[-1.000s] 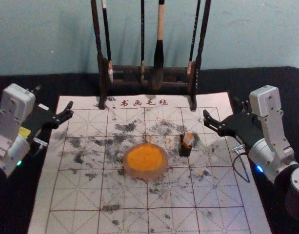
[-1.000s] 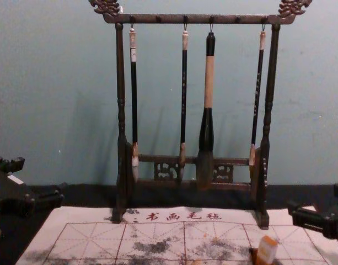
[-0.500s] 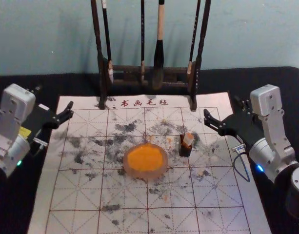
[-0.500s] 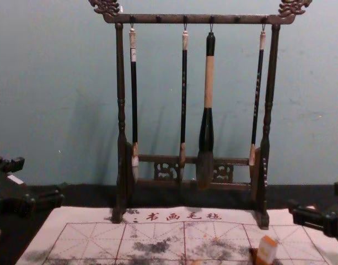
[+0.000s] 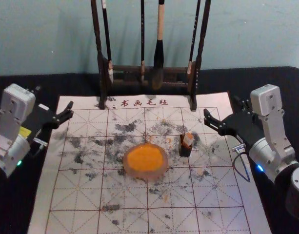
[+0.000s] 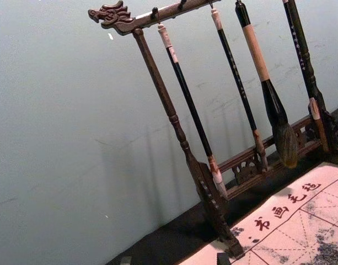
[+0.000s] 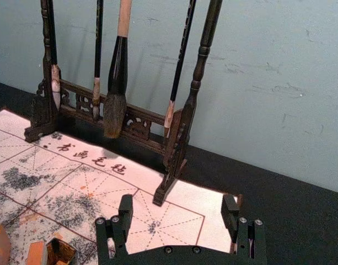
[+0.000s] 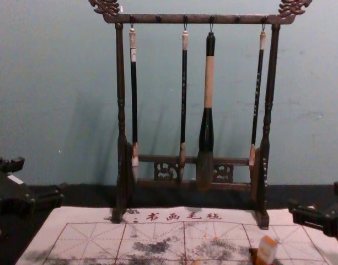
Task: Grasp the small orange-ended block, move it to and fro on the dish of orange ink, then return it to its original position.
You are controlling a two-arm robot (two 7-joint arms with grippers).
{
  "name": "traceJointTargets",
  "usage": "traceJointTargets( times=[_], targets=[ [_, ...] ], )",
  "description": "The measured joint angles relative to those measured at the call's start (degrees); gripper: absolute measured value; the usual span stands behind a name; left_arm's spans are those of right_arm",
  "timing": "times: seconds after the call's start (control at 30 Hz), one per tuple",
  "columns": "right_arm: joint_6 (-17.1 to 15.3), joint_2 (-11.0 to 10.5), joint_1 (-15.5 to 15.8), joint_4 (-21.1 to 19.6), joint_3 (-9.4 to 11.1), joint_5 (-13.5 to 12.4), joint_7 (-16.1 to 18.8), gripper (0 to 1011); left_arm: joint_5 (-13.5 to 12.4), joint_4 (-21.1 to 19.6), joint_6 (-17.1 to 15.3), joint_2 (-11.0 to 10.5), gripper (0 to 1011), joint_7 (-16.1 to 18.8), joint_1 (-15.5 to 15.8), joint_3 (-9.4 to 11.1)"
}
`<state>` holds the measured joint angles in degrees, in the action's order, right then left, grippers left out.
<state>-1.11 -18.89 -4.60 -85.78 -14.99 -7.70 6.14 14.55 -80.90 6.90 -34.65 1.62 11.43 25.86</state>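
Note:
The small block (image 5: 188,139), pale with orange ends, leans tilted in a black holder (image 5: 185,150), to the right of the round dish of orange ink (image 5: 145,161). The chest view has the block (image 8: 266,250) at its lower edge. My right gripper (image 5: 222,108) hangs open and empty over the mat's right edge, to the right of the block and farther back; in its wrist view, the gripper (image 7: 177,207) has fingers wide apart, with the block (image 7: 36,254) off beyond one finger. My left gripper (image 5: 52,101) is parked at the mat's left edge, open; its wrist view catches the gripper (image 6: 175,259) too.
A dark wooden rack (image 5: 127,72) with hanging brushes stands across the back of the mat, a large brush (image 5: 158,63) among them. The white gridded felt mat (image 5: 125,197), stained with ink, lies on a black table cover (image 5: 281,92). A wall rises behind.

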Motion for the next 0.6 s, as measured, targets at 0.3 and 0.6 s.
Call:
traceJointTargets(
  times=[0.3, 0.6],
  targets=[
    [0.0, 0.0, 0.0, 0.0, 0.0, -0.02, 0.0, 1002, 0.0, 0.0, 0.0, 0.0, 1001, 0.0, 0.0, 0.0],
    [0.0, 0.0, 0.0, 0.0, 0.0, -0.02, 0.0, 1002, 0.0, 0.0, 0.0, 0.0, 1001, 0.0, 0.0, 0.0]
  ],
)
